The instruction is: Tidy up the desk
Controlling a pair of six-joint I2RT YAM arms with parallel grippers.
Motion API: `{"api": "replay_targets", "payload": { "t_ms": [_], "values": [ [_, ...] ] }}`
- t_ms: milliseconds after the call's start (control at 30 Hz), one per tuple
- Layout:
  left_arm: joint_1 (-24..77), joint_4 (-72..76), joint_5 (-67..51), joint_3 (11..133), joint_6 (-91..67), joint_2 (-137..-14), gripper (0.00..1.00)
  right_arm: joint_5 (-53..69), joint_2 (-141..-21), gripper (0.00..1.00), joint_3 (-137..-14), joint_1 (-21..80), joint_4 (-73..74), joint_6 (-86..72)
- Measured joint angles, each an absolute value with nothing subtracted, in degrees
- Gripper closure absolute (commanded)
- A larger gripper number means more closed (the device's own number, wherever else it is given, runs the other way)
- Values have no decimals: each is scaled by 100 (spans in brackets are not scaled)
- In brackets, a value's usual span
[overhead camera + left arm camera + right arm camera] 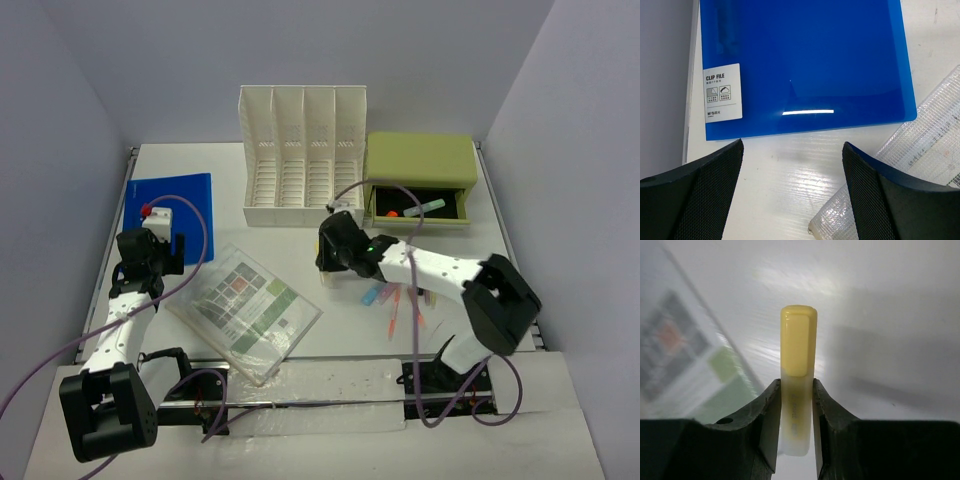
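Just ahead of your left gripper (792,150), the blue clip file (805,60) is smooth, glossy plastic; its label (722,92) looks like matt paper. The gripper's fingers (700,195) are matt black with a fine mesh grain. Under them the desk (790,190) is white, faintly ribbed, softly shiny. Right of that gripper, the clear sleeve (925,145) is gridded plastic. Your right gripper (797,390) pinches a smooth, satin yellow highlighter (798,350).

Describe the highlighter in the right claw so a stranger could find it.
Start at the green drawer box at the desk's far right corner. Beside its front left corner, the right claw pinches a yellow highlighter. Unlike the pens lying loose nearby, it is held.
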State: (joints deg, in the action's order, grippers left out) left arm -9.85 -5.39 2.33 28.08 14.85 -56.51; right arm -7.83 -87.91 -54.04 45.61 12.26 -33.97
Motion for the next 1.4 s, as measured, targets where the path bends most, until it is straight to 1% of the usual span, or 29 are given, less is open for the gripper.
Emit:
{"api": "replay_targets", "payload": {
  "t_ms": [100, 200, 333, 467, 600, 633, 700, 733, 767, 867, 1033, 1133, 1233, 1333, 1367, 1400],
  "values": [
    [-985, -540, 235, 2808, 1485, -5657, 14, -516, -7991, 100, -5414, 4173, 613, -3535],
    [-985, -540, 236, 2808, 1485, -5661, 14, -524, -7393, 100, -5420, 3426, 124, -4060],
    [-985, -539, 237, 2808, 1485, -5678, 14, -1016, -6818, 100, -5113, 2282, -386, -4862],
    [-985, -539, 237, 2808, 1485, -5692, 14, -1430, -6624, 97, -4689, 1659, -488, -5391],
    [-985, -540, 242, 2808, 1485, -5718, 14, -1718, -6749, 94, -4536, 1229, -426, -5544],
    [-985, -541, 245, 2808, 1485, -5722, 14, -1755, -6803, 89, -4536, 1128, -414, -5556],
    [-985, -541, 261, 2808, 1485, -5725, 14, -1798, -6901, 72, -4536, 980, -390, -5565],
    [-985, -539, 271, 2808, 1485, -5725, 14, -1800, -6961, 61, -4536, 903, -376, -5564],
    [-985, -539, 277, 2808, 1485, -5725, 14, -1798, -7016, 48, -4536, 831, -373, -5560],
    [-985, -540, 281, 2808, 1485, -5725, 14, -1744, -7145, 33, -4538, 709, -366, -5443],
    [-985, -541, 283, 2808, 1485, -5734, 14, -1538, -7188, 30, -4703, 688, -79, -4927],
    [-985, -564, 303, 2819, 1498, -5755, 15, -1570, -7183, 33, -5120, 832, 330, -4435],
    [-985, -667, 326, 2903, 1557, -5756, 15, -1725, -7139, 36, -5458, 1176, 717, -3963],
    [-985, -936, 266, 3072, 1743, -5625, 7, -1797, -7003, 38, -5559, 1645, 1229, -3591],
    [-988, -1129, 144, 3155, 1856, -5544, 3, -1782, -6965, 38, -5559, 1800, 1395, -3511],
    [-992, -1383, -76, 3257, 2017, -5436, 1, -1749, -6935, 39, -5558, 1958, 1586, -3435]
  ]
}}
